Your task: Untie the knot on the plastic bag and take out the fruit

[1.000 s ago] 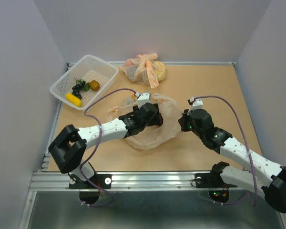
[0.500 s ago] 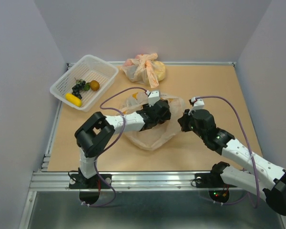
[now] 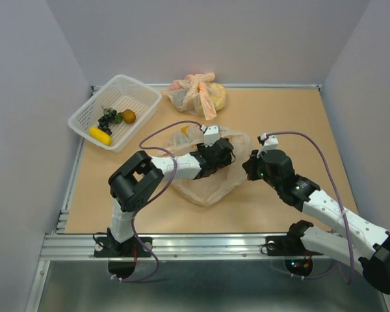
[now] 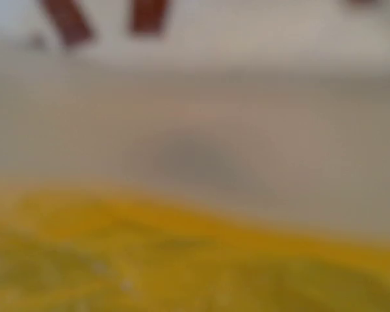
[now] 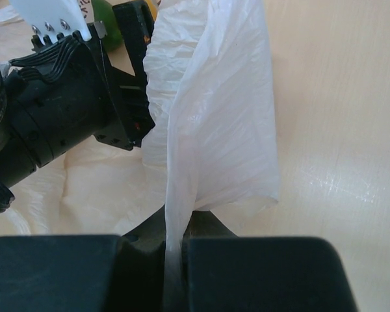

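At far left a white basket (image 3: 138, 97) holds fruit (image 3: 106, 121): a yellow banana-like piece, dark grapes, a green one and a brown kiwi. In the middle of the tabletop (image 3: 279, 110) the plastic bag (image 3: 201, 185) lies slumped, with the left claw (image 3: 226, 155) inside its mouth. Its wrist view is a yellow-grey blur, but it stands wide open, though I cannot tell whether it holds anything. To the right, the right claw (image 5: 174, 250) is pinched tight on the bag's thin edge
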`<state>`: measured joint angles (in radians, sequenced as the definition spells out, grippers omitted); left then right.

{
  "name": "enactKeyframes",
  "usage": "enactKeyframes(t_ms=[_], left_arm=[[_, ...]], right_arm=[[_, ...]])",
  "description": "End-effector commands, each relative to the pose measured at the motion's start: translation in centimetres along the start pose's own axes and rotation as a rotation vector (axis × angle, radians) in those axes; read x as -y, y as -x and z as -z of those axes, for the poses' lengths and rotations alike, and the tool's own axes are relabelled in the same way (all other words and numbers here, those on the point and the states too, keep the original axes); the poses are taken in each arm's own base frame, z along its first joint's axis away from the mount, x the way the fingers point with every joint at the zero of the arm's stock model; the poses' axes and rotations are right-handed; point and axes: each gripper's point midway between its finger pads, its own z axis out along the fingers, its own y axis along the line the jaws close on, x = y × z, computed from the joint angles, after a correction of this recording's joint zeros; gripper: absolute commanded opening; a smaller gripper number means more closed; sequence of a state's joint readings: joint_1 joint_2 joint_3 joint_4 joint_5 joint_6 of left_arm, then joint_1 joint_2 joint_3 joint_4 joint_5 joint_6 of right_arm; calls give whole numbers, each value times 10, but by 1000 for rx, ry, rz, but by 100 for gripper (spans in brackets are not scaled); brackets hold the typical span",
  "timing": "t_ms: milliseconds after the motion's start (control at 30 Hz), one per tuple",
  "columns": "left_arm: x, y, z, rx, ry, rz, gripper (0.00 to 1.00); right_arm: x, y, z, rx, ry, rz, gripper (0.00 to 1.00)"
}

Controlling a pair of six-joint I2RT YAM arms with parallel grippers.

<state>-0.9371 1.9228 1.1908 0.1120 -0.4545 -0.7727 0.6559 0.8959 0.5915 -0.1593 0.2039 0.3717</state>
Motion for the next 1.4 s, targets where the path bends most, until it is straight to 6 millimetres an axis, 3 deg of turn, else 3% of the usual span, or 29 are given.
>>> enactKeyframes(t_ms=[0,67,267,300,467,600,767,800,900,933,1000,1033,1100,1133,1200,1233,1333,1367], left_arm=[[-5,6,23,20,2,-44,12],[-14,2,31,12,3,-52,6],[-25,12,69,24,-35,-76,4],[-22,20,80,38,-59,-69,3],[-12,21,117,18,-192,-120,3],[-5,47,151,65,-281,-118,3],[-15,121,194,203,-267,-61,3],[-30,139,194,228,-231,-52,3],[-46,177,198,275,-202,-19,3],[-71,196,192,299,-137,-3,3],[-85,222,194,334,-107,22,3],[-110,238,188,346,-38,47,3],[-129,262,185,374,8,58,3],[-154,282,184,409,65,93,3],[-184,296,173,423,136,137,3],[-208,308,173,450,184,171,3],[-240,325,162,505,245,216,4],[-260,332,162,530,303,238,4]], right_arm=[[-3,0,2,10,18,-7,0],[-1,-2,1,6,11,-4,0],[-1,-1,0,4,5,2,0],[0,0,0,6,-1,1,0],[3,0,-1,9,-20,6,0],[5,-3,-2,4,-23,3,0],[4,-5,-2,-2,-19,3,0],[3,-4,-1,1,-15,-1,0],[2,-4,0,2,-6,-3,1],[2,-4,0,0,-3,-4,0],[0,-1,2,12,4,-6,0],[1,-2,3,12,2,-6,0],[1,-1,4,17,4,-5,0],[1,-2,4,17,7,-5,0],[0,-1,5,16,14,-3,0],[-2,-1,5,15,20,-5,0],[-5,1,6,17,34,-7,0],[-6,2,6,18,41,-7,0]])
